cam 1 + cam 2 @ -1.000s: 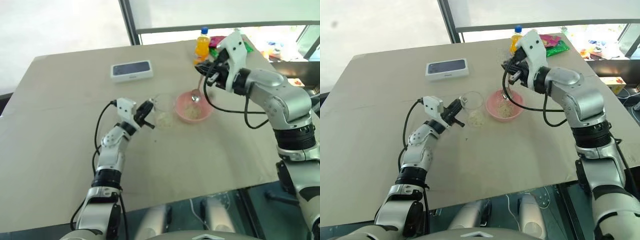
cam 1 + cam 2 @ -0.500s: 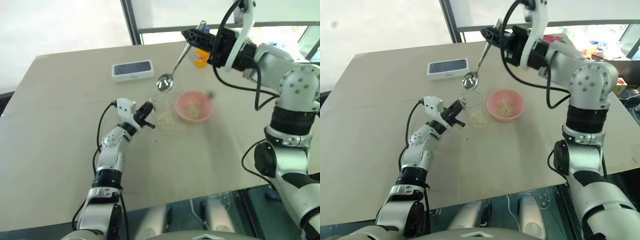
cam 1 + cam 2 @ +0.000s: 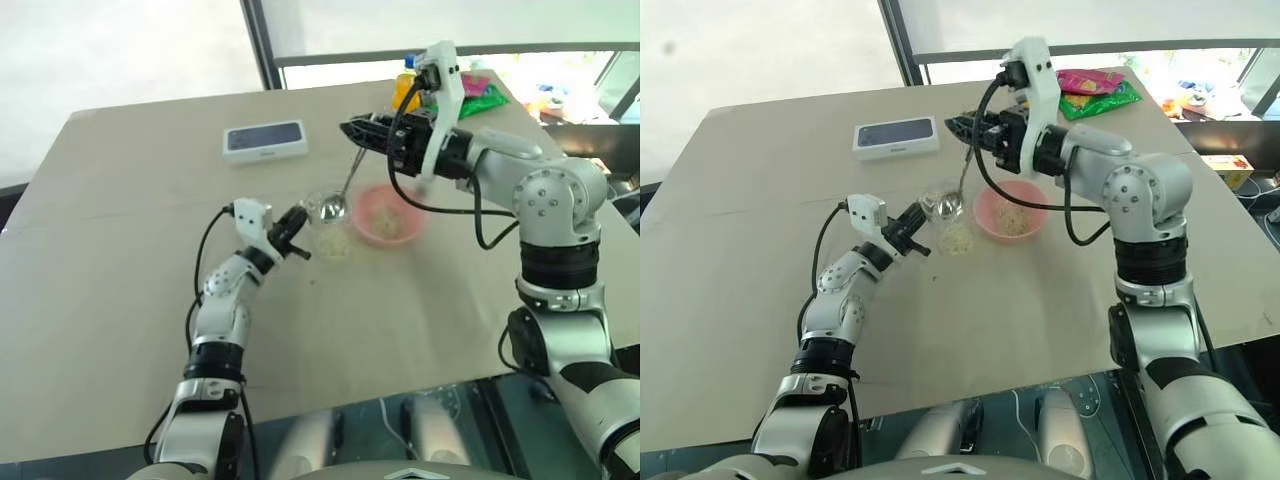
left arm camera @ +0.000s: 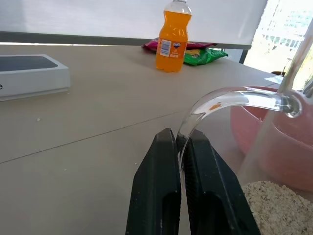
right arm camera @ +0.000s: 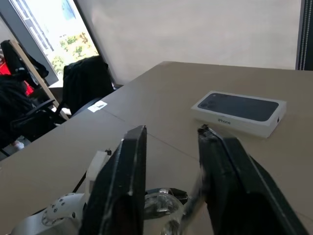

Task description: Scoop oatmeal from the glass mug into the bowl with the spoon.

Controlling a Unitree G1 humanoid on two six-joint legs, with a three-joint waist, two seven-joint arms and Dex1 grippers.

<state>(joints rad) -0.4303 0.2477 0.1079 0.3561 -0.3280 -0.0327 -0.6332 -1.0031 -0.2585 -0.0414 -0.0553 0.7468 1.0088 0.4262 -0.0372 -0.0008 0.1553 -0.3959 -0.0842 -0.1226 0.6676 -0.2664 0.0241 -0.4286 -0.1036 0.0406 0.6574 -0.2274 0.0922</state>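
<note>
Our left gripper [image 4: 180, 139] pinches the handle of the mug [image 3: 326, 228] and steadies it, with the bowl [image 3: 400, 238] just beside the mug. Our right gripper [image 5: 171, 129] hangs above the mug, fingers apart. The spoon [image 3: 345, 185] slants from it to the mug's mouth, and we cannot tell if the handle is truly gripped. We should let go of the spoon, leaving it in the mug.

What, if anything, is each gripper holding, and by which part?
Left gripper pinches the small clear glass mug by its handle. Right gripper's fingers stand apart; the shiny silver metal spoon's handle lies beside one, so a hold cannot be told.
</note>
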